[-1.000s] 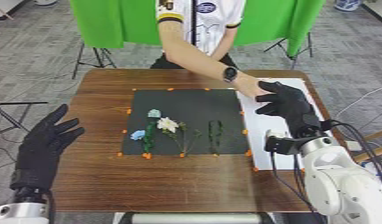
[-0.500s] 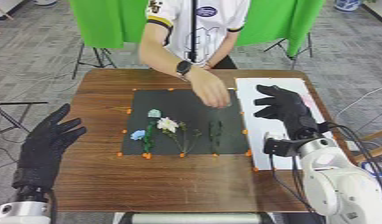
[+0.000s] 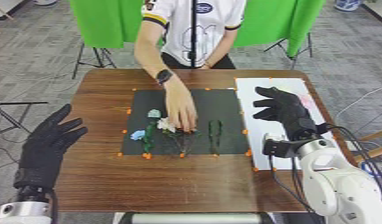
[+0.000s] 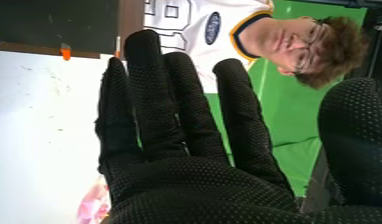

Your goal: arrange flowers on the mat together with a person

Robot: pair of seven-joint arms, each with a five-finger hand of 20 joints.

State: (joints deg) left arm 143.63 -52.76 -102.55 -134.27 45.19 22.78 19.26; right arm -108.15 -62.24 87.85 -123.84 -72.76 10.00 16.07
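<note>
Nearest, over the left of the brown counter (image 3: 161, 187): left hand (image 3: 45, 147), empty, with fingers spread. Farther in, on the dark mat (image 3: 139, 107): blue flower (image 3: 138, 135) toward the left, green sprig (image 3: 215, 134) toward the right. Just beyond, white flower (image 3: 163, 124), partly covered by the person's hand (image 3: 180, 107). Moved there from beside the white sheet (image 3: 252, 86), crossing above the sprig; pinching or merely touching, impossible to tell. Probably adjusting the bloom, hence a person's turn, with the arrangement seemingly unfinished. Slightly beyond, pale teal flower (image 3: 154, 113). To the right, over the sheet: right hand (image 3: 281, 107), also spread and empty, near something pink (image 4: 94, 202), perhaps another bloom. Best to wait for the person's withdrawal; with too early a reach, risk of collision or a dragged stem.
</note>
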